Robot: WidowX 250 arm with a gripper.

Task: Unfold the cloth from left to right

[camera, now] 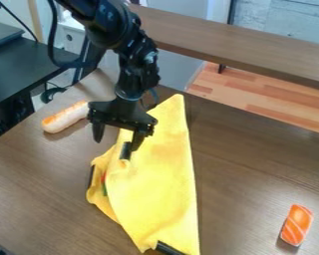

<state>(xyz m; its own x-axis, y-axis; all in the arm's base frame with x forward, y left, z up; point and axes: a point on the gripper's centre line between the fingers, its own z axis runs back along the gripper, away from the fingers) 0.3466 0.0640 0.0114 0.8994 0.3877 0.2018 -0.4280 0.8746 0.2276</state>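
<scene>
The black gripper (117, 143) hangs over the upper left edge of the cloth, its two fingers apart. Yellow cloth (159, 184) lies folded on the table as a long, narrow shape, from a pointed top corner behind the gripper down to the bottom edge of the view. A black strip (125, 151) on the cloth's left side is right beside the gripper's right fingertip; whether they touch, I cannot tell. More black strips mark the cloth's lower left edge and bottom corner (167, 248). A small red and green patch (103, 184) shows at the left fold.
On the brown table (42, 184), a pale sausage-like toy (66, 117) lies left of the gripper. An orange sushi-like toy (296, 225) lies at the lower right. Beyond the table's back edge runs a brown ledge (242, 45), and a dark table (29, 64) stands at the upper left.
</scene>
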